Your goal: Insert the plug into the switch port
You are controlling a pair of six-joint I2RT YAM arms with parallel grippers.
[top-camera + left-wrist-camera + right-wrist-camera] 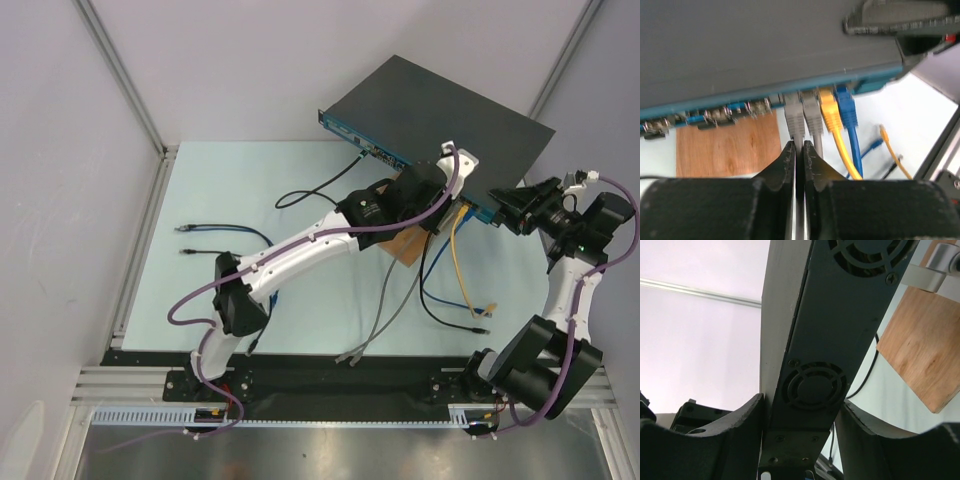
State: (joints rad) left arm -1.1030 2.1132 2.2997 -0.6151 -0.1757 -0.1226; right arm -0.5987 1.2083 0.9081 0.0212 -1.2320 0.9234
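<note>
1. Clamping the fan end of the switch, the right gripper has one finger on each flat face.
2. The switch lies at the table's far right, partly over a wooden board.
3. The grey plug sits plugged into the switch's front.
4. The left gripper's jaws stand nearly closed around its cable; whether they pinch it is unclear.

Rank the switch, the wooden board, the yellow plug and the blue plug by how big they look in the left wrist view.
1. switch, filling the upper frame
2. wooden board
3. yellow plug and blue plug: these look about alike, so they are not ranked
</note>
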